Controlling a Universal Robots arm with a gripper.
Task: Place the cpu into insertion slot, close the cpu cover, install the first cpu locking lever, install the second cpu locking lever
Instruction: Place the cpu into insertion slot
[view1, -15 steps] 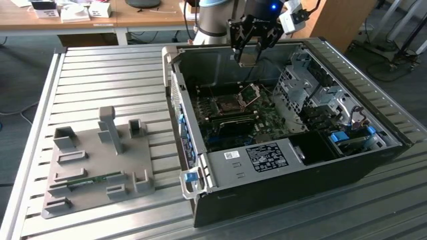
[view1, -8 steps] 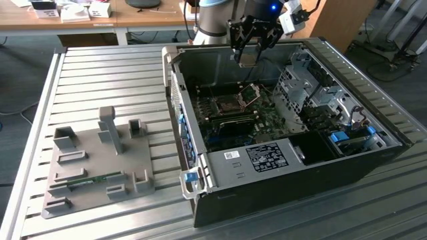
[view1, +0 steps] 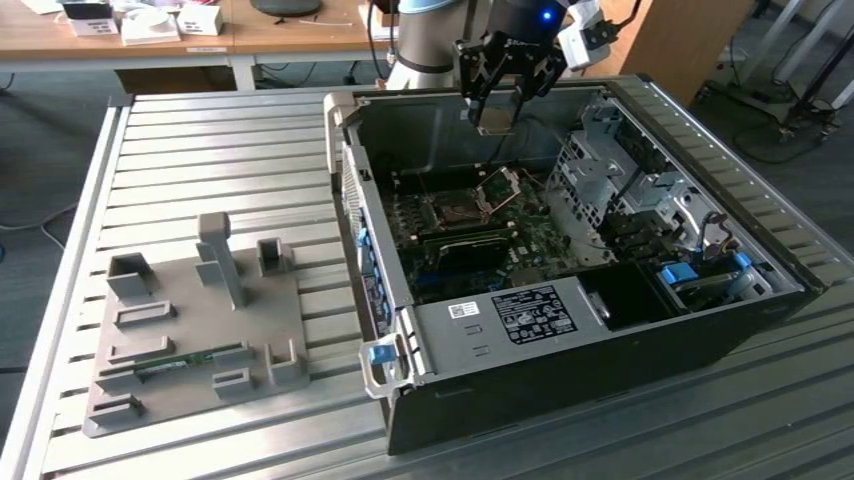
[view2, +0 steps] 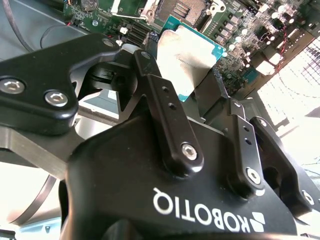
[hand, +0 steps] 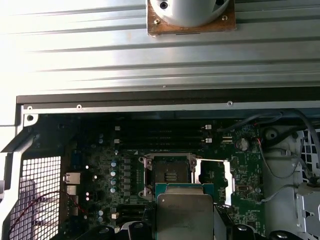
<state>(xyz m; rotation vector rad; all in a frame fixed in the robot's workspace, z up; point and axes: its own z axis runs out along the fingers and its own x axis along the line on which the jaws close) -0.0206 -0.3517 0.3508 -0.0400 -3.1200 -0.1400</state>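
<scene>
I, the gripper (view1: 497, 108), have my jaws closed to the chip's width, pinching the cpu (view2: 192, 55) by two opposite edges. I hang over the far part of the open computer case (view1: 561, 400), well above the motherboard (view1: 534, 235). The chip is light, stiff and thin. I judge its underside delicate, so the edges are the place to hold. The first wrist view sets it just beside the bare socket (hand: 169, 175), with the cpu cover (hand: 228, 180) swung open. The exterior view gives my height.
</scene>
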